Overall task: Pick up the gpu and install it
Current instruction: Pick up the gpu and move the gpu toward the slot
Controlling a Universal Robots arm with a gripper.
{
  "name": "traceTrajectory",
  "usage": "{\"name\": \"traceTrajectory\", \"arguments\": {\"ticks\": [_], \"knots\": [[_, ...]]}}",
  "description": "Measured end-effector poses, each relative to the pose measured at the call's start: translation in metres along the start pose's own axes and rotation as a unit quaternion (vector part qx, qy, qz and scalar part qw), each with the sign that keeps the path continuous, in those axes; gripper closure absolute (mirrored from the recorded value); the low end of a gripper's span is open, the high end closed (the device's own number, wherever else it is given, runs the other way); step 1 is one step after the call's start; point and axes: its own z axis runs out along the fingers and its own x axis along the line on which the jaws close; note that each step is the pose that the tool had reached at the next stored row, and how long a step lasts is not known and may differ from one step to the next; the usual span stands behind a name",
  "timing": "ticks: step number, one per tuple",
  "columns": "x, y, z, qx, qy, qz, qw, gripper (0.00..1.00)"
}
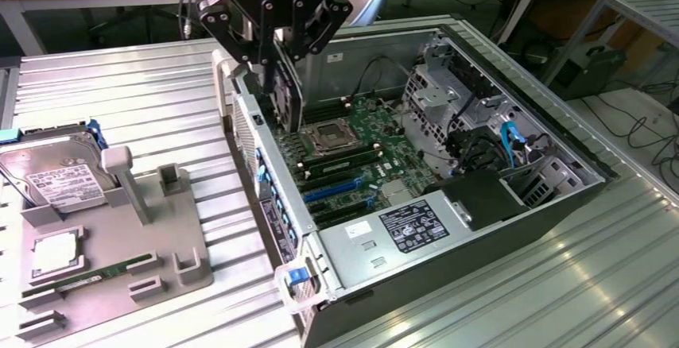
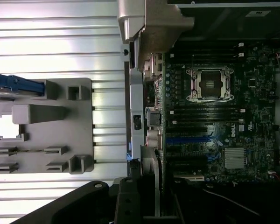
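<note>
The gpu (image 1: 289, 90) is a thin dark card that hangs on edge, with my gripper (image 1: 285, 50) shut on its top. It hovers inside the open computer case (image 1: 552, 205), near the case's rear wall and just above the motherboard (image 1: 355, 153). Its lower end is close to the CPU socket (image 1: 327, 135). The blue expansion slots (image 1: 334, 191) lie nearer the exterior view's bottom, apart from the card. In the wrist view the gpu (image 2: 157, 186) shows edge-on, running out from my gripper (image 2: 151, 207) toward the board, beside the blue slots (image 2: 191, 139).
A grey fixture tray (image 1: 159, 245) on the ribbed metal table holds a hard drive (image 1: 53, 175), a square chip (image 1: 53, 254) and a green memory stick (image 1: 85, 282). The power supply (image 1: 409, 233) and drive cages (image 1: 456, 102) crowd the case. Cables hang near the blue clip (image 1: 507, 141).
</note>
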Motion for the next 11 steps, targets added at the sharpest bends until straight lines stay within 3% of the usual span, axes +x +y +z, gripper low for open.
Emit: {"name": "traceTrajectory", "arguments": {"ticks": [11], "knots": [[-0.013,0.0003,0.0003,0.0,0.0,0.0,1.0,0.72]]}}
